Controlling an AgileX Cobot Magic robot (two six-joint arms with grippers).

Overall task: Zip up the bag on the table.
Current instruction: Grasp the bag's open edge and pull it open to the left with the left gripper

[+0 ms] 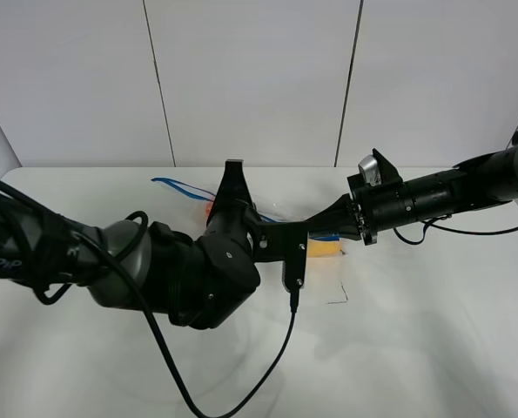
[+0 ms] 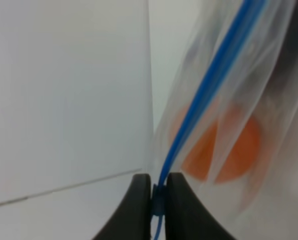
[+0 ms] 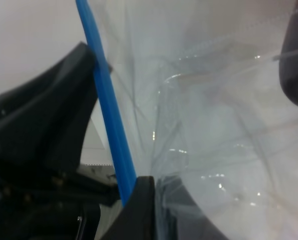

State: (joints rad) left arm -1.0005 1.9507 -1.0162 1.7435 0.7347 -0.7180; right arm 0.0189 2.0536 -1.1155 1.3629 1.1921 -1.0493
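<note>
The clear bag (image 1: 198, 198) lies on the white table (image 1: 415, 340), mostly hidden behind both arms. Its blue zip strip (image 1: 173, 185) sticks out to the left, with orange produce (image 1: 209, 210) and yellow produce (image 1: 325, 249) showing. In the left wrist view my left gripper (image 2: 159, 194) is shut on the blue strip (image 2: 209, 85), with orange produce (image 2: 224, 145) behind the plastic. My left gripper (image 1: 233, 178) is near the bag's middle. My right gripper (image 1: 332, 219) is at its right end. In the right wrist view it (image 3: 156, 189) pinches the crinkly plastic beside the strip (image 3: 108, 110).
The left arm's bulky black body (image 1: 198, 279) covers the table's middle, and its cable (image 1: 280, 353) trails toward the front edge. A small dark mark (image 1: 338, 300) lies on the table right of it. White wall panels stand behind the table.
</note>
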